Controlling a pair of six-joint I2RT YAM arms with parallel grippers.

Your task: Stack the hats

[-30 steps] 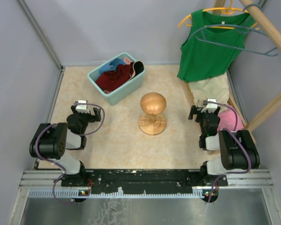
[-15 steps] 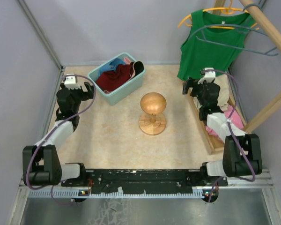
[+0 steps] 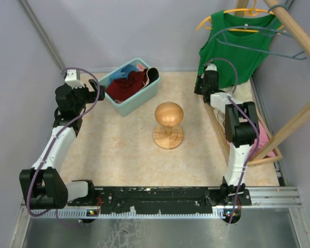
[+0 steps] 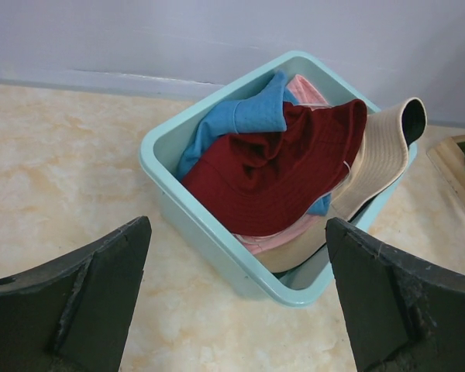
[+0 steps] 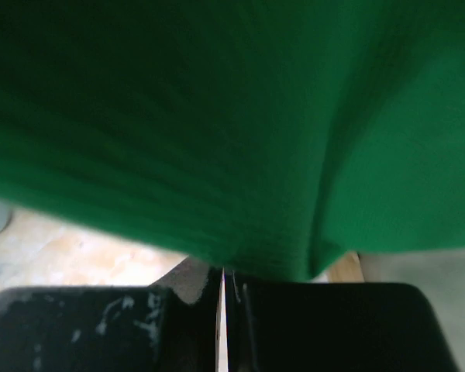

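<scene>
The hats lie heaped in a teal basket (image 4: 217, 225). The dark red hat (image 4: 279, 170) is on top, with the blue hat (image 4: 244, 116) behind it, the pink hat (image 4: 273, 242) beneath it and the beige hat (image 4: 380, 155) draped over the right rim. From above, the dark red hat (image 3: 125, 87) fills most of the basket (image 3: 137, 102). My left gripper (image 4: 236, 232) (image 3: 94, 92) is open and empty, just left of the basket and facing it. My right gripper (image 5: 223, 271) (image 3: 200, 85) is shut, its tips at the lower hem of the green tank top (image 5: 240, 116). Whether it pinches the cloth I cannot tell.
A round wooden hat stand (image 3: 168, 124) rises mid-table. The green tank top (image 3: 232, 46) hangs on a hanger from a wooden rack (image 3: 294, 116) at the back right. Below it a wooden tray (image 3: 219, 124) holds cream cloth (image 3: 236, 97) and pink cloth (image 3: 264, 140).
Both arms have stretched out from near their bases toward the back: the left to the basket, the right to the tank top's hem. The right gripper has gone from open to shut.
</scene>
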